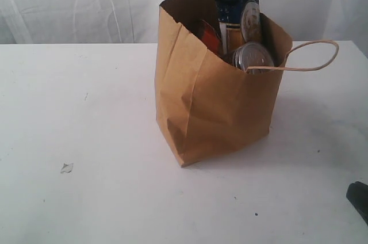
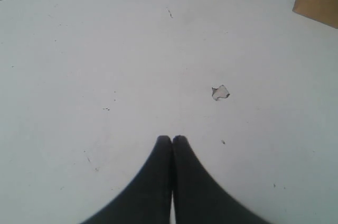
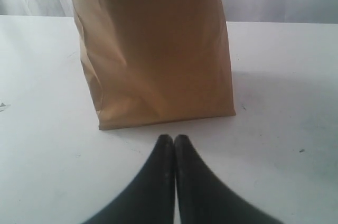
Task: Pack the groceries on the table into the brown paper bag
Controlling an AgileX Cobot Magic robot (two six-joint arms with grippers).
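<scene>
— White curtain (image 1: pixel 69 2) behind, white table (image 1: pixel 86 209) below. Where's the bag?
— Bag (image 1: pixel 213 111) stands upright on the table, just toward 2 o'clock of centre. Groceries inside: can (image 1: pixel 253 57) and blue carton (image 1: pixel 233 5) poke above the rim, something orange (image 1: pixel 208 34) beside them; rest hidden.
— Handling?
— Likely bottom-heavy. Paper walls are creased and stiff-ish, and would buckle under a pinch. Best hold, I'd judge: the handle (image 1: pixel 313 54) looping out at 3 o'clock, or both walls low down.
— Around it?
— Crumb (image 1: pixel 66 168) well off at 8 o'clock. No groceries loose in view.
— Grippers?
— Left gripper (image 2: pixel 172 139) clenched on nothing over bare table near the crumb. Right gripper (image 3: pixel 174 138) clenched too, empty, facing the bag's base, not touching.
</scene>
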